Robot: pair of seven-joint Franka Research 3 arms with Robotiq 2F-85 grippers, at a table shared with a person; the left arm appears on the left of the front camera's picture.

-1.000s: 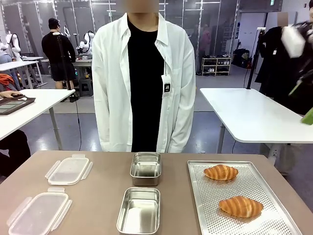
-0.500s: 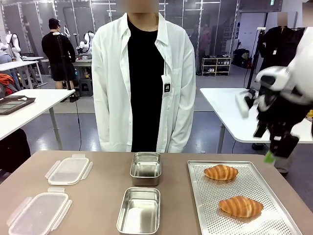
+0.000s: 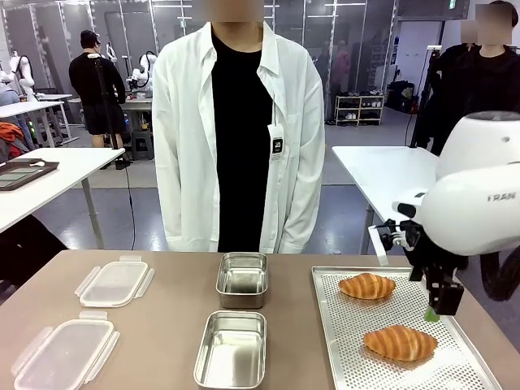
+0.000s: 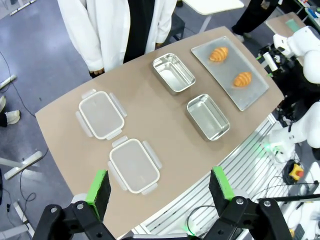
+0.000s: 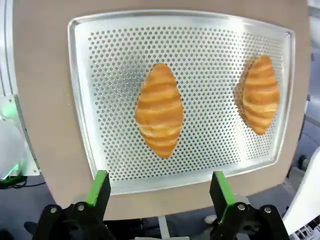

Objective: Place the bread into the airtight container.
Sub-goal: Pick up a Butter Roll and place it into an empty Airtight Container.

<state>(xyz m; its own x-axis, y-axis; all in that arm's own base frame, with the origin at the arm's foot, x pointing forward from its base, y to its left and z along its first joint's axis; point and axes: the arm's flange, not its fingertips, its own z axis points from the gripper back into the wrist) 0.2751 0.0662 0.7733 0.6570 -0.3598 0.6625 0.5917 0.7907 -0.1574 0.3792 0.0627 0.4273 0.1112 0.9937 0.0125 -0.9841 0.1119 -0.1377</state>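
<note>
The right gripper (image 5: 160, 191) stands with its jaws spread wide and nothing between the green pads, hovering over the nearer croissant (image 5: 159, 110), which sits almost centred between its fingers in the right wrist view. In the front view the same gripper (image 3: 437, 310) hangs above the right part of the perforated tray (image 3: 333, 325), clear of both pastries. This reads as the approach before the first pick: no bread is in a container yet. The next move probably calls for a straight descent with the pads across the croissant's narrow width, then a gentle close, since the flaky, ridged crust looks soft and apt to crush or shed. The farther croissant (image 5: 260, 94) lies near the tray's far end, well apart from the first; both are golden-brown, spindle-shaped and banded. The tray is thin matte metal, dotted with small holes, with a low raised rim. Left of it on the brown table (image 3: 171, 325) stand two rectangular steel containers, the nearer steel container (image 3: 231, 351) and the farther steel container (image 3: 241, 280), both uncovered and shiny inside. Farther left lie two translucent plastic lids (image 3: 114, 283) with clip flaps. The left gripper (image 4: 160, 186) is also spread wide and empty, high above the table.
</note>
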